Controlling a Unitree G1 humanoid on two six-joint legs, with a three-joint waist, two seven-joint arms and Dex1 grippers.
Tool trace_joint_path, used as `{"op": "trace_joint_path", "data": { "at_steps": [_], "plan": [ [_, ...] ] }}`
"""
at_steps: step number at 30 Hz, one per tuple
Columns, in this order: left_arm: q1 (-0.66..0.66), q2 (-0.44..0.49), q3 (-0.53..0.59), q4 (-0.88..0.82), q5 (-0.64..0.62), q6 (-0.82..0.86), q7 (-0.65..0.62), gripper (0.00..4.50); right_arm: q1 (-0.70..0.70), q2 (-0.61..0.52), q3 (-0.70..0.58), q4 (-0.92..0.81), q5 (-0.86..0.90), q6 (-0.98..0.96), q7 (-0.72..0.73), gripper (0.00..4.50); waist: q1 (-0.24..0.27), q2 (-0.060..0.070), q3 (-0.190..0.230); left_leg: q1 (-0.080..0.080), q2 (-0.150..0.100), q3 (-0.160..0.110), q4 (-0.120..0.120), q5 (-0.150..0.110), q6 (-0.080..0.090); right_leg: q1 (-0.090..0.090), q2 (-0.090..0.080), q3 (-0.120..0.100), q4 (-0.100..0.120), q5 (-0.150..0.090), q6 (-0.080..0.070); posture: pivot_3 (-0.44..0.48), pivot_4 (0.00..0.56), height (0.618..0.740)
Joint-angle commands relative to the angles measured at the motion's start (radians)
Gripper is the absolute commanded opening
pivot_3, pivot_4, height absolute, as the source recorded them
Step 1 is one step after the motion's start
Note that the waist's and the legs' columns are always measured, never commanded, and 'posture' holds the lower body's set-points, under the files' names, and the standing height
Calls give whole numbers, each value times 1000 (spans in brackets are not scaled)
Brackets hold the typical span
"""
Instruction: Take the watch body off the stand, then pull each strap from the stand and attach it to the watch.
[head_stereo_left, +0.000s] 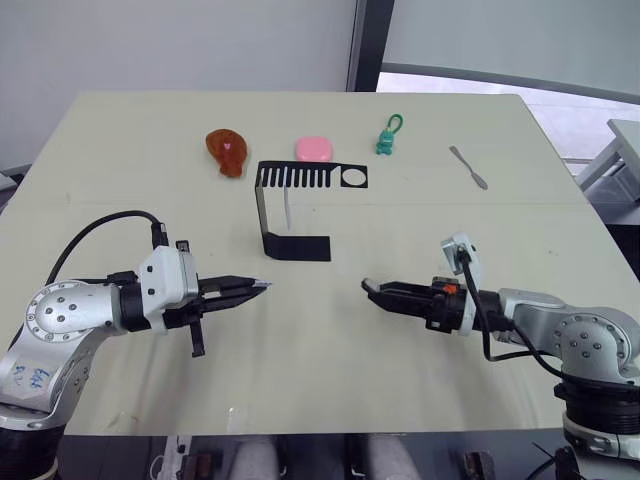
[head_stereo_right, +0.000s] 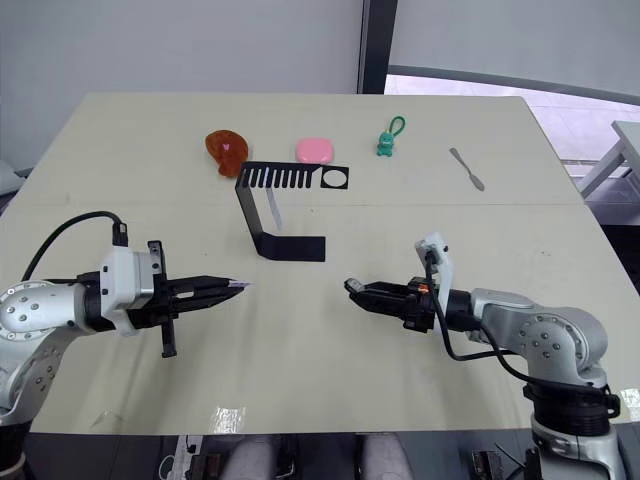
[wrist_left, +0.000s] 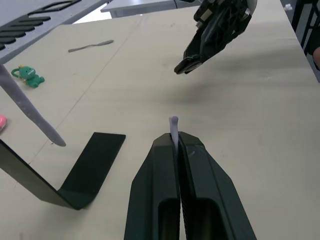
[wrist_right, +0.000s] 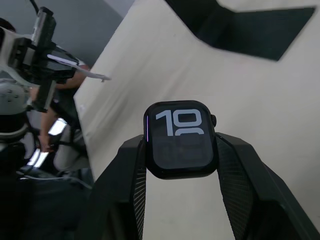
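Observation:
The black stand (head_stereo_left: 297, 246) is upright at the table's middle, its slotted top bar (head_stereo_left: 310, 176) toward the far side. One pale lavender strap (head_stereo_left: 287, 208) hangs from the bar. My left gripper (head_stereo_left: 258, 287) hovers left of and nearer than the stand, shut on the second strap (wrist_left: 173, 122), whose tip pokes out past the fingertips. My right gripper (head_stereo_left: 370, 289) faces it from the right, shut on the watch body (wrist_right: 182, 140), a black square case with a lit screen. A gap of bare table separates the two grippers.
Along the far side lie an orange-brown object (head_stereo_left: 226, 150), a pink object (head_stereo_left: 314, 149), a green keychain figure (head_stereo_left: 388, 137) and a grey spatula (head_stereo_left: 468, 166). The table's near edge runs just below both arms.

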Motion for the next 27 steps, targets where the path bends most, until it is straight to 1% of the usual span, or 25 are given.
{"op": "trace_joint_path", "data": {
  "at_steps": [1, 4, 6, 11, 16, 23, 27],
  "plan": [
    [-10, 24, 22, -61, -3, -7, -3, 0, -45, 40, 40, 33, 64, 96, -45, 1519, -1, 0, 0, 0, 0, 0, 0, 0, 0, 0, 0, 0, 0, 0, 0, 0, 150, 740],
    [-52, 33, -27, -71, 35, -15, 3, 0, -77, 74, 88, 66, 50, 131, -63, 1519, 0, 0, 0, 0, 0, 0, 0, 0, 0, 0, 0, 0, 0, 0, 0, 0, 150, 740],
    [-71, 43, -53, -69, 61, -24, -9, 0, -97, 102, 72, 96, 63, 154, -91, 1519, 0, 0, 0, 0, 0, 0, 0, 0, 0, 0, 0, 0, 0, 0, 0, 0, 150, 740],
    [-106, 49, -96, -78, 77, -11, -21, 0, -124, 148, 40, 133, 79, 199, -135, 1519, -2, 0, 0, -1, 0, 1, 0, 0, 0, -1, 0, 0, 0, 0, 0, 0, 150, 740],
    [-124, 47, -141, -80, 95, -14, -37, 0, -127, 169, 35, 141, 70, 219, -164, 1519, -2, 0, 0, -2, 0, 1, -1, 0, 0, -3, 1, 0, 0, 0, 0, 0, 150, 740],
    [-161, 40, -218, -36, 179, -50, -49, 0, -127, 201, 20, 135, 78, 235, -195, 1519, -2, 0, 0, -3, 0, 1, 0, 0, 0, -4, 1, 0, 1, 0, 0, 0, 150, 740],
    [-180, 27, -241, -24, 200, -56, -45, 0, -126, 207, 9, 130, 82, 244, -203, 1519, -1, 0, 0, -4, 0, 1, 0, 0, 0, -5, 1, 0, 1, 0, 0, 0, 150, 740]
  ]
}}
